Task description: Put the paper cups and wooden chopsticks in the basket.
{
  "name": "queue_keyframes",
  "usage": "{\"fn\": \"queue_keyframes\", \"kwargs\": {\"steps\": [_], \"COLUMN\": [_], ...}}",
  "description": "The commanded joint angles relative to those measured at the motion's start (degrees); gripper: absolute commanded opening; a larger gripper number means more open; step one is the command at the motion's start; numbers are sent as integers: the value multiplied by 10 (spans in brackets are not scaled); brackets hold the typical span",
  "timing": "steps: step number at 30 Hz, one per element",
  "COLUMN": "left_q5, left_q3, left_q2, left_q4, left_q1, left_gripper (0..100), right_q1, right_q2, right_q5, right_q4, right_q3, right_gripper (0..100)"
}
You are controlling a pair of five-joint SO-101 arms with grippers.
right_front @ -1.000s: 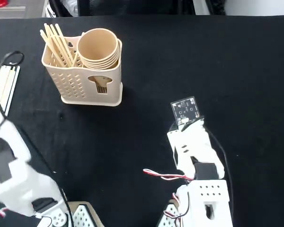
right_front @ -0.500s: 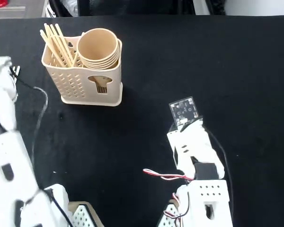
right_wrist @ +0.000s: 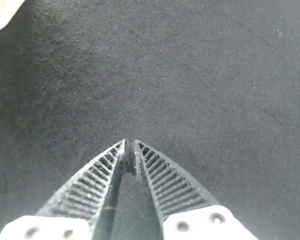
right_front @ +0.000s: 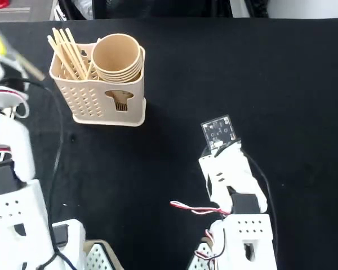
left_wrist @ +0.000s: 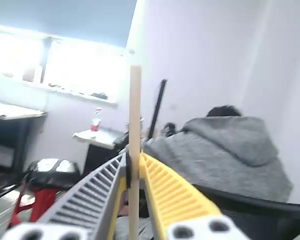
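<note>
A beige perforated basket stands at the far left of the black table. Inside it are a stack of paper cups and several wooden chopsticks leaning at its left end. My left gripper hangs raised at the table's left edge, left of the basket. It is shut on one wooden chopstick. In the left wrist view that chopstick stands up between the gripper's fingers, against the room behind. My right gripper is shut on nothing, low over bare black cloth.
The right arm lies folded at the front centre-right, its wrist board pointing towards the table's middle. A pale corner of the basket shows in the right wrist view. Black cloth stretches right of the basket.
The left arm has swung from the front left up along the table's left edge, carrying the chopstick to beside the basket. The right arm has stayed still.
</note>
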Motion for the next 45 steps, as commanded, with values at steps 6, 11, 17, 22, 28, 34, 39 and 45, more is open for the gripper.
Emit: {"fn": "queue_keyframes", "kwargs": {"steps": [6,11,17,22,28,34,39,45], "left_q5": [26,42,41,41,24,6,-98,-172], "left_q3": [-15,76,136,152,194,72,-135,-387], "left_q2": [53,100,115,114,115,115,149,353], "left_q4": [-20,-145,-185,-192,-184,72,347,597], "left_q1": [60,58,59,59,64,58,35,-81], "left_gripper": [28,28,28,28,62,181,179,179], "right_q1": [-4,-6,-6,-4,-4,-5,-6,-6], "right_q2": [-8,-8,-8,-8,-8,-8,-8,-8], "right_q5": [5,5,5,5,4,4,5,5], "right_q4": [-11,-11,-11,-11,-11,-11,-11,-11], "right_q3": [-7,-7,-7,-7,-7,-7,-6,-5], "right_gripper": [11,11,11,11,11,11,11,11]}}
